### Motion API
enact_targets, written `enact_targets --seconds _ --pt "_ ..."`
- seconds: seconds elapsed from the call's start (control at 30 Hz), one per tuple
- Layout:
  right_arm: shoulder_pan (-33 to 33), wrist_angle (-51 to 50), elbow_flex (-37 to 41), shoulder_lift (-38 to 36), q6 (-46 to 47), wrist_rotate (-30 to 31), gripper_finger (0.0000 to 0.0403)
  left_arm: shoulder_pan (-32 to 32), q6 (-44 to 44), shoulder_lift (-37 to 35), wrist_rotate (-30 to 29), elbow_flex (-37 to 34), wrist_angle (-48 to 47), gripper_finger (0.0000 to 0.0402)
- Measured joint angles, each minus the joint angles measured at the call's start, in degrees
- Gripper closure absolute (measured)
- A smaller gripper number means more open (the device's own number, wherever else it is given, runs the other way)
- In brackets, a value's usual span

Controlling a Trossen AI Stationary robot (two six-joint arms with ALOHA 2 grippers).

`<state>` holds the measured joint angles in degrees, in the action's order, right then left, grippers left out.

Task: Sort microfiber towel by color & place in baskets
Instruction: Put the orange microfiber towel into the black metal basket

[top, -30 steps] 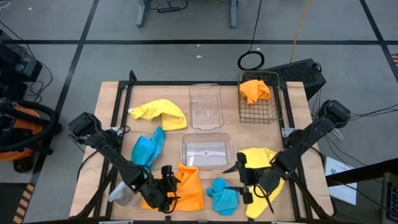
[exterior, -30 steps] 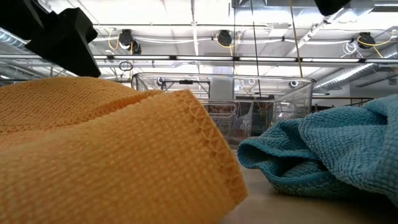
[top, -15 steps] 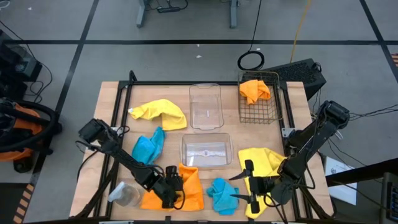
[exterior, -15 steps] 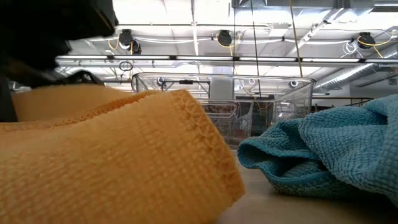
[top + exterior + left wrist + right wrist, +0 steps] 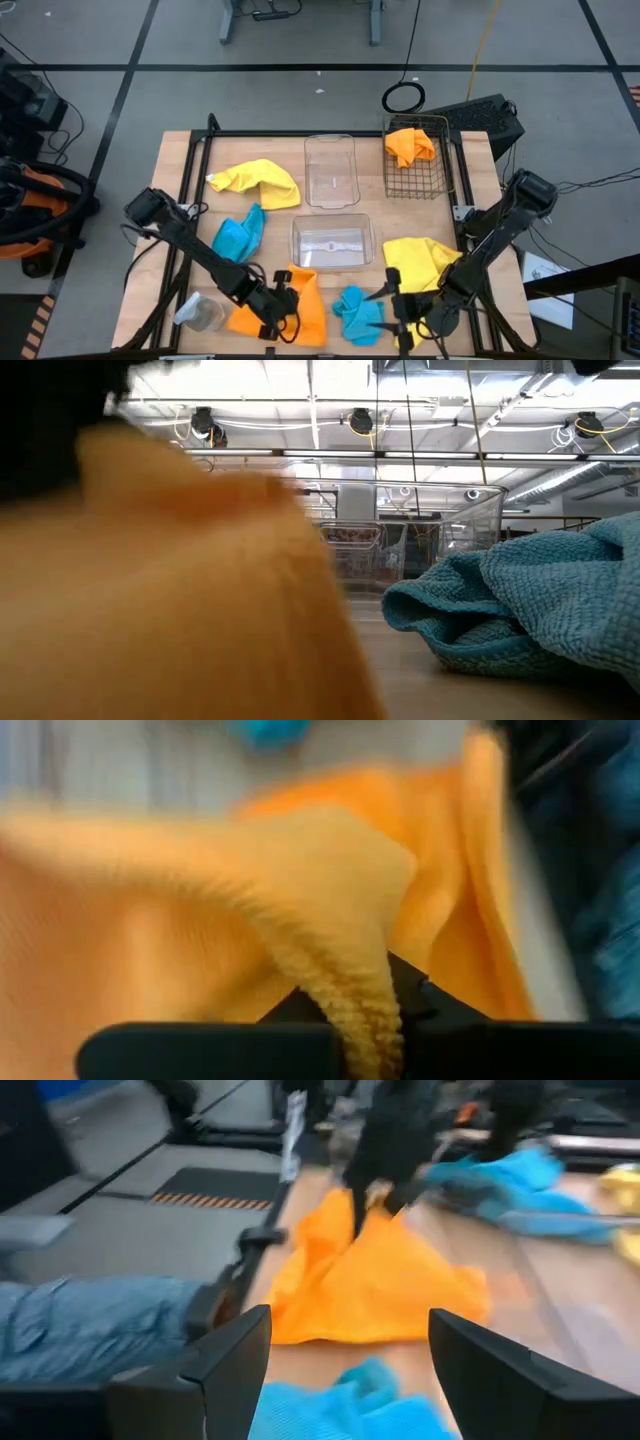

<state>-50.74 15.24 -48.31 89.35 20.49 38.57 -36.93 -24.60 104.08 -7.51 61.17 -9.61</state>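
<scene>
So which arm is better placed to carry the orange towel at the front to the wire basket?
Left: its gripper is shut on that orange towel. The right gripper hangs open by the blue towel.

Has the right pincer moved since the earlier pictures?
Yes. In the high view the right pincer has gone toward the table's near edge, farther from the clear bin, and now stands beside the blue towel.

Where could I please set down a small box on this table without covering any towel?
Bare wood lies left of the yellow towel at the far left corner. The near edge is crowded: orange towel, blue towel, jar.
</scene>
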Motion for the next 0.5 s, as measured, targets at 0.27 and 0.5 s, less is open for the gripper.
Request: enact_targets --seconds 0.27,0.5 --pt "0.56 16.79 -0.04 9.35 -9.97 0.57 0.0142 0.0 9.54 -4.39 -1.03 6.08 0.33 0.0386" --pt "2.05 22.65 -5.57 15.43 -23.88 3.29 0.0142 0.0 16.61 -8.28 -7.45 10.53 -0.01 0.0384"
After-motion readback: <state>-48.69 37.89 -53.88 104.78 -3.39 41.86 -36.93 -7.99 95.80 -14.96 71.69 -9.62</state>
